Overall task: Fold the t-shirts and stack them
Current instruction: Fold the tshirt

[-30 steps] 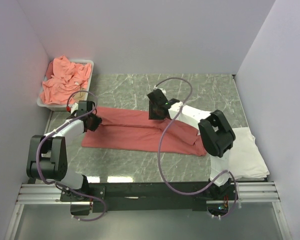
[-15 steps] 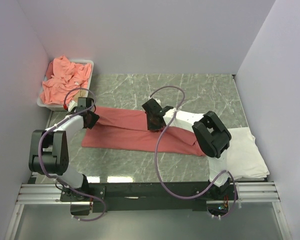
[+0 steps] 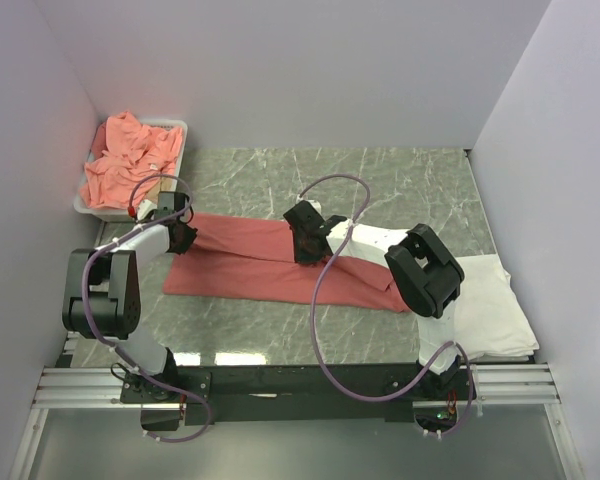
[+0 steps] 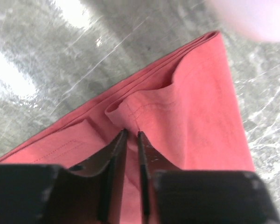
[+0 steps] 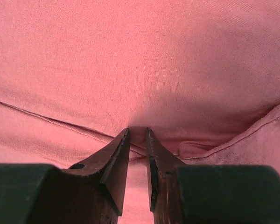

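Note:
A coral-red t-shirt (image 3: 270,262) lies folded into a long strip across the marble table. My left gripper (image 3: 180,232) is shut on a fold of that t-shirt (image 4: 186,112) near its left end, cloth pinched between the fingertips (image 4: 125,137). My right gripper (image 3: 305,245) is shut on the same t-shirt (image 5: 144,60) at the crease along its middle, with a ridge of cloth between the fingertips (image 5: 123,140). A white folded garment (image 3: 490,310) lies at the right, partly under the right arm. Several salmon-pink t-shirts (image 3: 130,160) are heaped at the back left.
The heaped shirts sit in a white plastic tray (image 3: 87,205) at the back left corner. Walls close in the left, back and right sides. Purple cables loop above both arms. Bare marble shows behind the strip (image 3: 410,185) and in front of it.
My right gripper has moved towards me, closing on the crease along the middle of the t-shirt. My left gripper has shifted slightly away at the left end.

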Motion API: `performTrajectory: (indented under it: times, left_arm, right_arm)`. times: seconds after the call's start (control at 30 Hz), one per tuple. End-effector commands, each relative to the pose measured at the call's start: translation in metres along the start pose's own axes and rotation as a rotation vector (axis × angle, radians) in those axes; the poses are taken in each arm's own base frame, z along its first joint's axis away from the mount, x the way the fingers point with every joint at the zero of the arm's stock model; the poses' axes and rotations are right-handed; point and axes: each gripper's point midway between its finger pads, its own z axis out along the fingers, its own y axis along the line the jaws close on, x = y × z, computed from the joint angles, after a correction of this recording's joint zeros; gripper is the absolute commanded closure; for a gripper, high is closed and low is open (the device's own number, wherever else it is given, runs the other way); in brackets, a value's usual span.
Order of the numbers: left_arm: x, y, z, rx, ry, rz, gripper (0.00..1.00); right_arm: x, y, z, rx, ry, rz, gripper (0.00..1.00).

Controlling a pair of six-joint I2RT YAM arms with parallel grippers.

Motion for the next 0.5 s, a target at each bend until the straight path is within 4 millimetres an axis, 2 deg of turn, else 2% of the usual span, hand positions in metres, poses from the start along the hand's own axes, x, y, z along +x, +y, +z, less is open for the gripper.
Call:
performTrajectory:
  times: [0.0, 0.27, 0.47]
  left_arm:
    - [-0.022, -0.017, -0.005, 0.025, -0.06, -0.023, 0.81]
    - [-0.033, -0.021, -0.02, 0.05, -0.097, -0.032, 0.99]
    - [-0.032, -0.003, -0.028, 0.032, -0.125, -0.043, 0.99]
  right_arm:
    - [-0.013, 0.01, -0.016, -0.031, -0.048, 0.011, 0.73]
    - [-0.012, 0.011, -0.015, -0.035, -0.044, 0.007, 0.73]
    - [-0.014, 0.012, -0.016, -0.04, -0.047, 0.007, 0.73]
